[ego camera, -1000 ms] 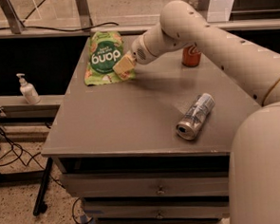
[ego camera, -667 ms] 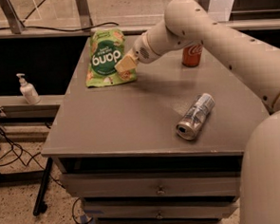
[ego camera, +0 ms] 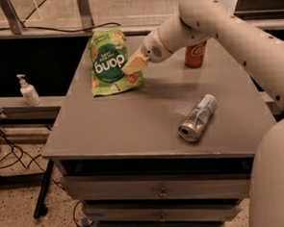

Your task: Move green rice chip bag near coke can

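Gripper point(ego camera: 134, 64), upper middle, looks pinched shut on the right edge of the chip bag point(ego camera: 107, 59) at upper left. Bag's best carried low rightward and set beside the coke can point(ego camera: 195, 55) without it being bumped.

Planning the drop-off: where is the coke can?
Camera view: the coke can stands upright back right on the table, behind the arm; the gripper is left of it, at the green rice chip bag.

The grey desk point(ego camera: 133, 121) carries the green rice chip bag point(ego camera: 109, 64) at its far left, with the end effector point(ego camera: 135, 64) clamped on the bag's right edge. The coke can point(ego camera: 195, 55) stands upright at the far right, and a silver can point(ego camera: 198, 118) lies on its side nearer the front.
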